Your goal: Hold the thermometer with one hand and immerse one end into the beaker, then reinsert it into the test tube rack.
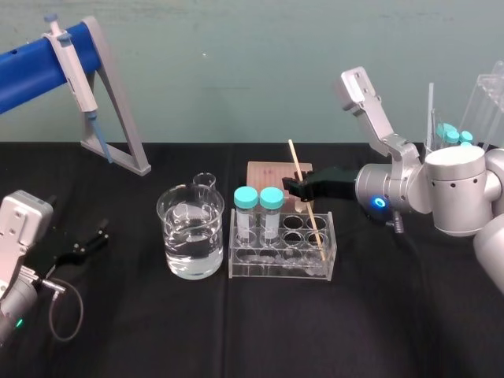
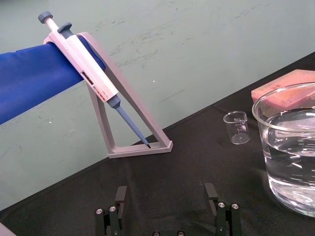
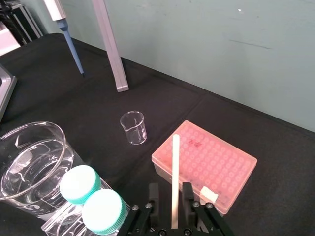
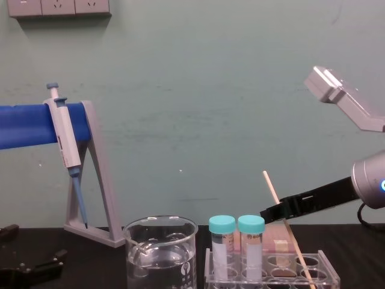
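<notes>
Nearest, by the tabletop's front-left corner, the left gripper (image 2: 166, 194) sits parked, jaws open. Toward the middle, the thermometer (image 1: 314, 228) leans with its lower end in a right-hand hole of the test tube rack (image 1: 260, 269). The right gripper (image 1: 298, 187) is closing its jaws on the rod's middle. Drawn out aslant, it could bind and drag the rack, snap, or knock the capped tubes (image 1: 258, 201) on the way to the beaker (image 1: 189, 244).

1. A grey-and-white pipette with a blue tip (image 1: 75, 69) is hung tilted on a grey angled stand (image 1: 130, 160) at the back left.
2. A small clear glass beaker (image 1: 204, 182) is set near a pink plastic tip box (image 3: 206, 162).
3. Two clear tubes with teal caps (image 1: 258, 211) are stood upright, side by side.
4. Everything is laid out on a black cloth-covered table (image 1: 157, 331).
</notes>
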Robot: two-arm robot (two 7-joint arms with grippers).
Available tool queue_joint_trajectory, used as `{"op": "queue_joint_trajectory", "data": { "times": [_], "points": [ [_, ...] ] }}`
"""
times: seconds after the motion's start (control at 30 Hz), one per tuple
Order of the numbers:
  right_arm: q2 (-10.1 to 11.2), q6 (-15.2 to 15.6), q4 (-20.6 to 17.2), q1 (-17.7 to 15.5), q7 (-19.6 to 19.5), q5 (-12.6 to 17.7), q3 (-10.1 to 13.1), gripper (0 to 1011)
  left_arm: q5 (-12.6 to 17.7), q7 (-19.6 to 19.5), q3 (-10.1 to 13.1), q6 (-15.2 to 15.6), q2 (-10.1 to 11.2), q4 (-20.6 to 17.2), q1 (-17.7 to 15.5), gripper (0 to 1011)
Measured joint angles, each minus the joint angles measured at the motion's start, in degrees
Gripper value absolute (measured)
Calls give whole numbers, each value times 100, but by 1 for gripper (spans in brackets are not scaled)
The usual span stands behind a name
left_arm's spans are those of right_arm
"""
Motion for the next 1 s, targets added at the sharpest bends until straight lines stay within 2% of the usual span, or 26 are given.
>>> {"op": "queue_joint_trajectory", "data": {
  "times": [0.3,0.7,1.0],
  "points": [
    [-10,7,-47,-26,16,-43,12,55,0,0,0,0,0,0,0,1003],
    [104,-4,-220,-101,33,-129,57,47,0,0,0,0,0,0,0,1004],
    [219,-366,-451,-310,55,-54,281,47,0,0,0,0,0,0,0,1004]
  ]
}}
